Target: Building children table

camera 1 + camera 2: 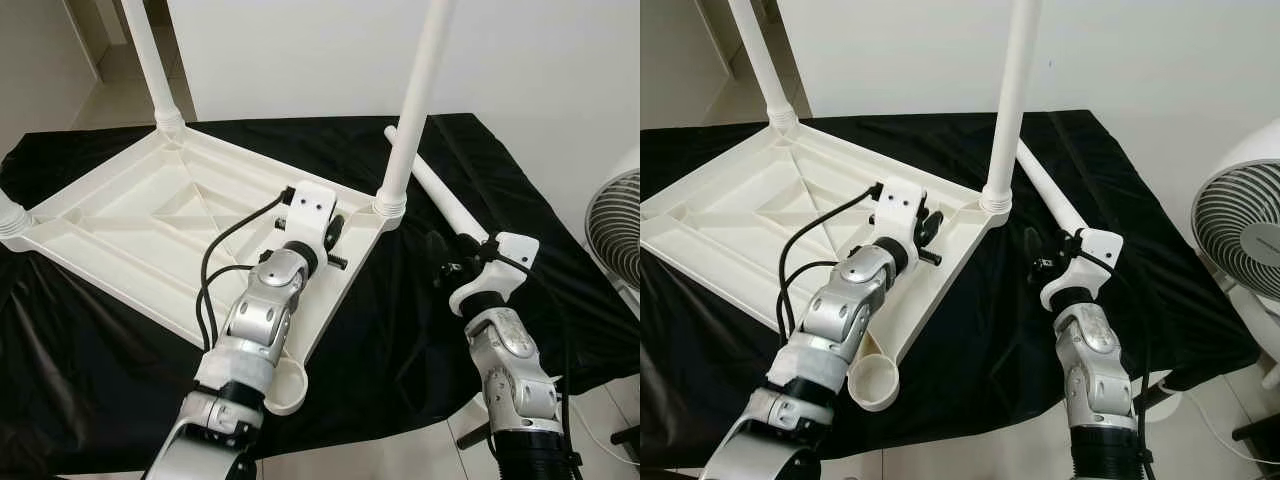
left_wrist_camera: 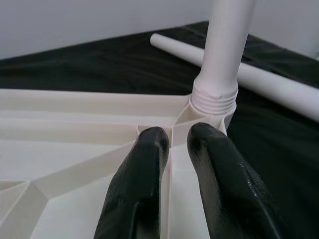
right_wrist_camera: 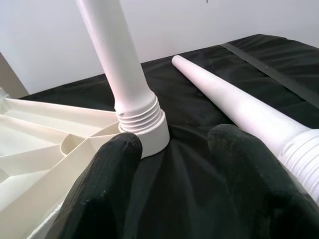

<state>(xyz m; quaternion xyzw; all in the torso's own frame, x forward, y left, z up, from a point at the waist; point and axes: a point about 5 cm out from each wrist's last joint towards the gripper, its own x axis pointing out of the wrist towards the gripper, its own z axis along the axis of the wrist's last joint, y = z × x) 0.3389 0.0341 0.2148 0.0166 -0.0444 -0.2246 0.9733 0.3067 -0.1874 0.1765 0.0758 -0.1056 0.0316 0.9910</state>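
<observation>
The upturned white tabletop [image 1: 150, 215] lies on the black-draped counter [image 1: 400, 330] with legs screwed into three corners; the near socket [image 1: 285, 385] is bare. The loose leg [image 1: 445, 200] lies on the cloth, just beside our right gripper [image 3: 172, 164], jaws spread. Our left gripper [image 2: 172, 142], jaws nearly pressed together, straddles a rib by the standing leg [image 1: 410, 110]. Reaching carelessly, we could roll the loose leg off the cloth or knock the standing one.

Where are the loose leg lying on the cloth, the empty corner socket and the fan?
loose leg [image 1: 1050, 197], right eye view, mid shaft.
empty corner socket [image 1: 875, 381], right eye view, round cup.
fan [image 1: 1243, 240], right eye view, grille.
</observation>
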